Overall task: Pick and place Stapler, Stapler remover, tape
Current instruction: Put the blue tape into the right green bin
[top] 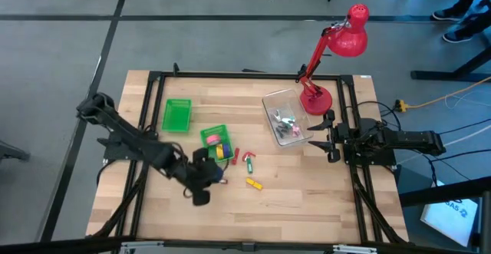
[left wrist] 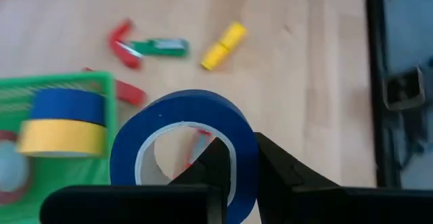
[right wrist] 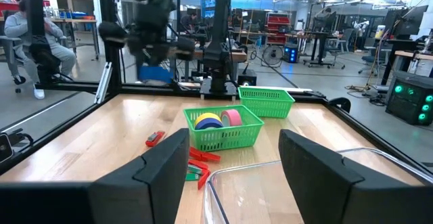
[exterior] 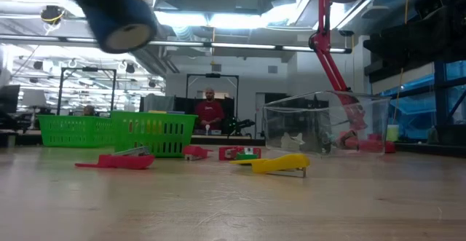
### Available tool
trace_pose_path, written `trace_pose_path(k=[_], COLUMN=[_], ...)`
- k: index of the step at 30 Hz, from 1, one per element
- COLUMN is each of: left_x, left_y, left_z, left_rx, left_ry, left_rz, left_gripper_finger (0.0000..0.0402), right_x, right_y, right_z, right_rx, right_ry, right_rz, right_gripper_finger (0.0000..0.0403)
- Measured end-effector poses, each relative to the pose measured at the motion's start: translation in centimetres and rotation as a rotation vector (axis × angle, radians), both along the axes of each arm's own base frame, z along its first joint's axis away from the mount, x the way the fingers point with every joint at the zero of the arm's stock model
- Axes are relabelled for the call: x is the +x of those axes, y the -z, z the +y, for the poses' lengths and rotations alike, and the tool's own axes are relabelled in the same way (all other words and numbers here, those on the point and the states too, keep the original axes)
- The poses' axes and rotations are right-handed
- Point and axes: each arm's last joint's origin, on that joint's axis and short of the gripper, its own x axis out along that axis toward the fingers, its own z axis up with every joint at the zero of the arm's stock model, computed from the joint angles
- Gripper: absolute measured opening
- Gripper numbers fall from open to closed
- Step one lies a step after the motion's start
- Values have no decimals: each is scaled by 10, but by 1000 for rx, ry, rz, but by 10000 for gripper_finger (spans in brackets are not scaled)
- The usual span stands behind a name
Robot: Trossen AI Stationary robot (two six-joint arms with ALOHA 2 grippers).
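My left gripper (left wrist: 247,166) is shut on a blue tape roll (left wrist: 183,139), held in the air just on the near side of the green bin (top: 217,143). That bin holds a blue, a yellow (left wrist: 61,136) and a pink roll. On the table lie a yellow stapler (top: 253,183), a red-and-green tool (left wrist: 145,46) and a red stapler (exterior: 116,161). In the low view the lifted roll (exterior: 120,19) hangs high above the table. My right gripper (right wrist: 233,170) waits open at the table's right edge. My left gripper holds the blue roll by its ring wall (left wrist: 245,149), one finger (left wrist: 213,166) inside the hole and the other finger (left wrist: 287,173) outside. The fingers slant down from the table's left. The roll is lifted clear of the table, its hole facing the wrist camera.
A second green bin (top: 176,114) stands at the far left of the first. A clear plastic container (top: 285,117) with small items sits right of centre, beside a red desk lamp (top: 330,47). Black frame rails run along the table's edges.
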Motion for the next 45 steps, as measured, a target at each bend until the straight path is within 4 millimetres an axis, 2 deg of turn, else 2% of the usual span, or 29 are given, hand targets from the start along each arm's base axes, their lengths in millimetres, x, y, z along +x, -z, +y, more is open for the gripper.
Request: trace_pose_path(k=[11, 20, 29, 39, 45], left_x=[23, 33, 26, 37, 36], left_y=[-4, -1, 8, 45, 52], left_z=[64, 121, 158, 198, 207], left_rx=[52, 23, -165, -414, -480], left_ry=[-146, -159, -133, -63, -48], left_rz=[-8, 47, 186, 289, 307], left_gripper_finger=[34, 34, 36, 46, 61], right_x=[0, 0, 0, 0, 0], right_y=[0, 0, 0, 0, 0], right_z=[0, 0, 0, 0, 0], right_rx=[0, 0, 0, 0, 0], right_ry=[0, 0, 0, 0, 0], right_rz=[0, 0, 0, 0, 0], right_gripper_finger=[232, 232, 232, 232, 232])
